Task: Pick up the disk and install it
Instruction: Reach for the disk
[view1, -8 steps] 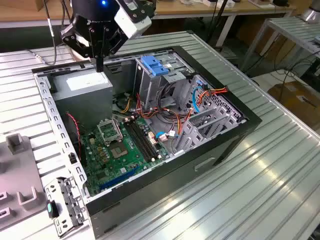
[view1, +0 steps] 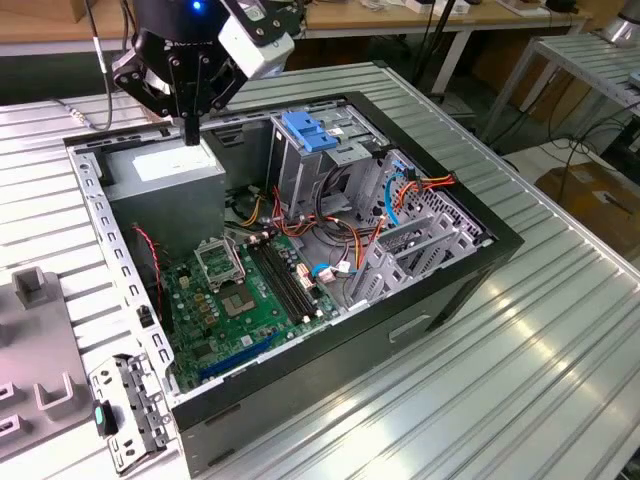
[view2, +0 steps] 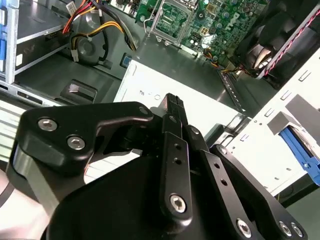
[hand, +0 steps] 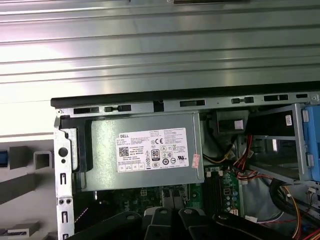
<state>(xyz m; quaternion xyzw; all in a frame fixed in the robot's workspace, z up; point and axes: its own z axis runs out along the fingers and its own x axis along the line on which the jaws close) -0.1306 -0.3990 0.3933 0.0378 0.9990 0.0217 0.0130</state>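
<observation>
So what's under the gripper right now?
The grey power supply, its white sticker facing up. The gripper covers part of the sticker in the second wrist view; whatever lies beneath the box is hidden.

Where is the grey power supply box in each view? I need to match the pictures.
Exterior view: the power supply box sits in the case's far corner, toward the exterior view's left, under the end effector.
Second wrist view: its white sticker lies just beyond the end effector.
First wrist view: the box sits against the case rim, sticker facing the camera.
Shared landmark: the green motherboard.
</observation>
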